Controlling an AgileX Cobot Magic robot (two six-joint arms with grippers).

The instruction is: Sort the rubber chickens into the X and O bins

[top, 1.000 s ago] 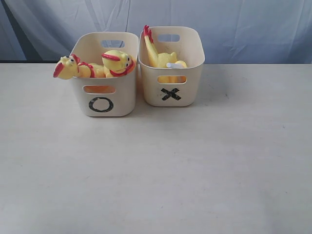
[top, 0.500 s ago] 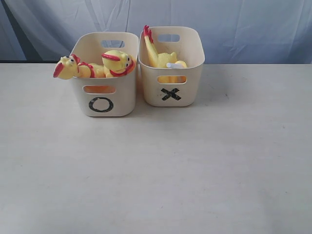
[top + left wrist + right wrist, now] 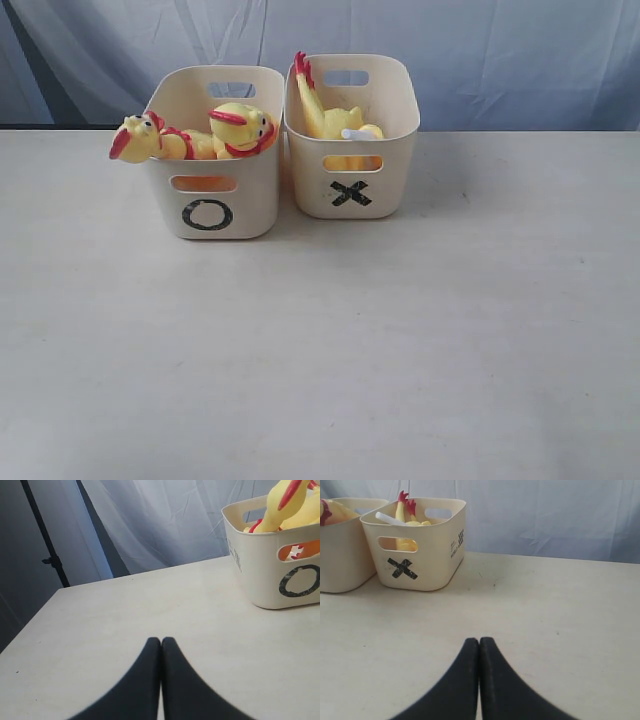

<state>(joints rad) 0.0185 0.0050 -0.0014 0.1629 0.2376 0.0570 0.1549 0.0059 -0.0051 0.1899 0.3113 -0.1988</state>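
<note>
This looks like a staged test area in a lab or studio, not a home. A bare, pale bench (image 3: 330, 350) fills the scene. Behind the bench hangs a wrinkled blue-grey fabric backdrop (image 3: 500, 60) that closes off the room. Past the bench's far corner a black stand pole (image 3: 42, 535) with a clamp rises against dark space. Near the bench's back edge sit the O bin (image 3: 250, 200) and the X bin (image 3: 395, 180), two cream tubs with black marks.

Yellow-and-red rubber chickens (image 3: 243, 128), cream bins (image 3: 255, 195), black X (image 3: 350, 193), black O (image 3: 207, 214)
</note>
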